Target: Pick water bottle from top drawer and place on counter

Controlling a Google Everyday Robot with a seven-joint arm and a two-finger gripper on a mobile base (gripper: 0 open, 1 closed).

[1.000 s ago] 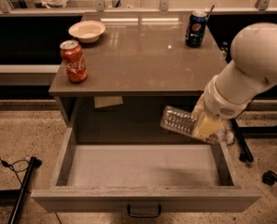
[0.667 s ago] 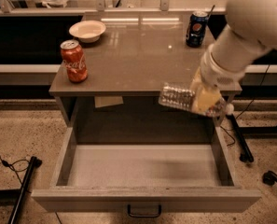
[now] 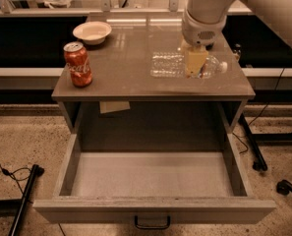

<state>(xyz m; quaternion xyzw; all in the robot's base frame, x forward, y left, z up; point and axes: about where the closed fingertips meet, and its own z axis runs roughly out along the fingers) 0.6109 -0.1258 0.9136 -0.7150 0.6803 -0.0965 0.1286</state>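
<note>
One clear water bottle (image 3: 167, 64), lying on its side toward the right front of the counter (image 3: 126, 80), white cap pointing right. Clamped across the middle from above by the gripper (image 3: 195, 64), pale pads closed on the ribbed body, white wrist straight overhead. Cannot tell whether resting on the slab or hanging just above it. Held sideways, probably to suit a top-down grasp: pads across the narrow width, long axis left free. Held near the front edge. Judged to be at the placing step, with only any remaining lowering and the letting go not yet done.

Sharing the counter: a red cola can (image 3: 78, 65) upright at the front left and a white bowl (image 3: 92, 32) behind it, both well apart from the bottle. Glossy grey-brown top, mirroring the lights. Below, the top drawer (image 3: 155, 209) pulled far out, pale floor bare, dark handle (image 3: 152, 223) on the front panel. Around it, speckled flooring (image 3: 32, 136), a black pole (image 3: 25, 195) and cables at left, wheeled legs (image 3: 256, 156) at right.
</note>
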